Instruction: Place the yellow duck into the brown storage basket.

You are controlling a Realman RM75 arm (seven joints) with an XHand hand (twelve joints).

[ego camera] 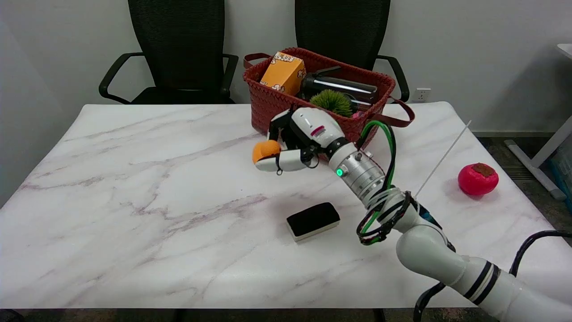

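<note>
My right hand [295,141] hovers above the table just in front of the brown woven storage basket [272,100]. It grips the yellow duck [264,150], of which only a rounded yellow-orange part shows at the hand's left end, between the thumb and the curled fingers. The rest of the duck is hidden by the hand. The basket stands at the table's far middle and holds an orange box [283,73], a dark bottle [342,87] and a green spiky ball [332,102].
A black-topped eraser block [313,220] lies on the marble table [134,201] below the forearm. A red persimmon-like fruit [477,179] sits at the right. A thin white stick [442,158] slants near the wrist. Two black chairs stand behind the table.
</note>
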